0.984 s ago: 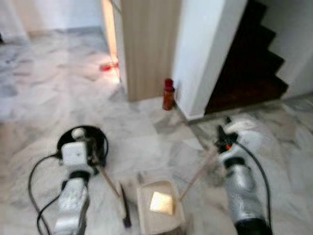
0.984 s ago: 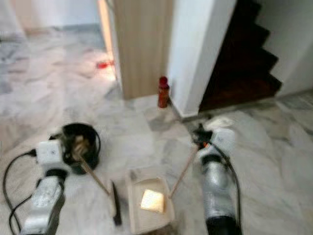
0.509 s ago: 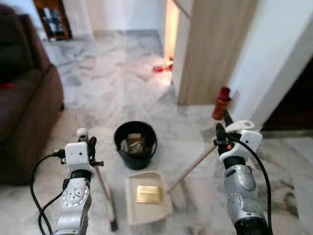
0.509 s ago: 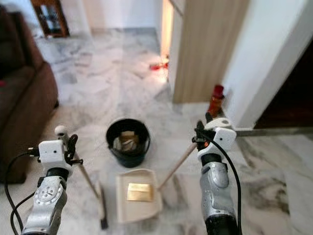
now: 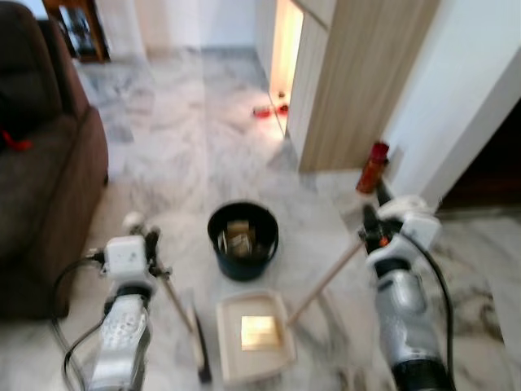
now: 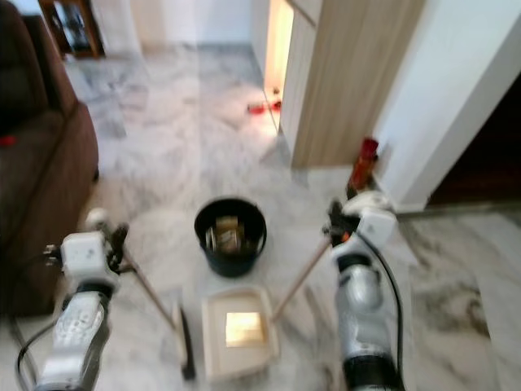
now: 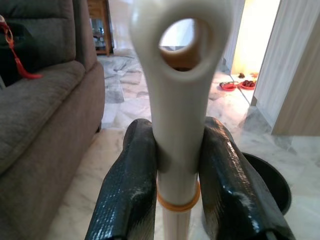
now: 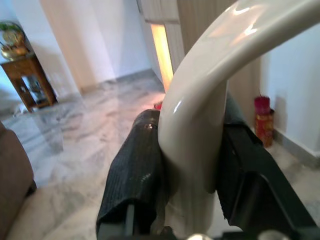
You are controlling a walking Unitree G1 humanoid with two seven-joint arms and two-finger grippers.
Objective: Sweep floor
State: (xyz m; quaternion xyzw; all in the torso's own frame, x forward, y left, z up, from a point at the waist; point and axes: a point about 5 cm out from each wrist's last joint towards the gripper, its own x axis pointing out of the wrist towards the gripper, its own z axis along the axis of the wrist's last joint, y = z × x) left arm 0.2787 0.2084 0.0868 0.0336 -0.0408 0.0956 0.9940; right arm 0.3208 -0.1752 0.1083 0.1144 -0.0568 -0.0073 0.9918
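Clamping broom (image 7: 177, 130) and dustpan handle (image 8: 200, 125), both tools closed.

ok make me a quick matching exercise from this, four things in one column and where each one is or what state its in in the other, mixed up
Things
1. round black bucket
2. cream plastic dustpan
3. long-handled cream broom
4. small red bottle

Places or states
A. clamped in the left gripper
B. standing on the floor against the white wall
C. flat on the marble floor, a flat yellowish scrap in it, its long handle in the right gripper
D. on the floor just beyond the dustpan, scraps inside

Pairs: 1-D, 2-C, 3-A, 4-B
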